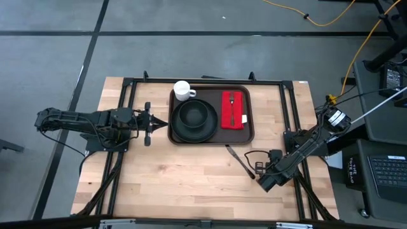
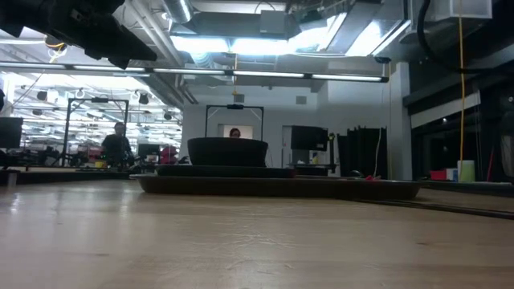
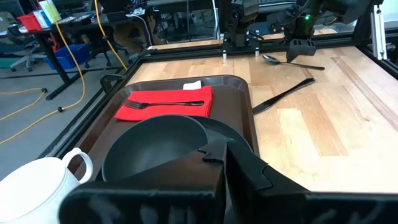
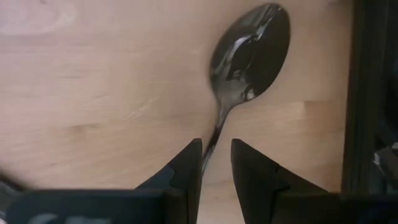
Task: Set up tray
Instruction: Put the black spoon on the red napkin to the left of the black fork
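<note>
Two claws are in play. The right claw (image 4: 216, 163) is low over the wooden surface (image 1: 178, 178), its fingers (image 4: 186, 165) part-way spread with the handle of a spoon (image 4: 249, 46) running between them; whether they pinch the handle cannot be told. The spoon's bowl lies flat on the wood just ahead of the fingertips. In the high view this claw (image 1: 257, 167) sits near the surface's right edge, with a dark knife (image 1: 236, 159) lying on the wood just beside it, on the side toward the tray.

The tray (image 1: 249, 132), dark brown with a raised rim, lies away from the right claw, toward the middle and far side of the surface, with the knife between them. On it sit a black plate (image 1: 178, 134) carrying a black bowl (image 1: 194, 116), and a red napkin (image 1: 233, 109) with a fork (image 1: 232, 107) laid on top. A white mug (image 1: 184, 90) sits at the tray's far left corner.

The left claw (image 1: 160, 124) has its fingers pressed together, holding nothing, its tip just off the tray's left rim, level with the plate.
</note>
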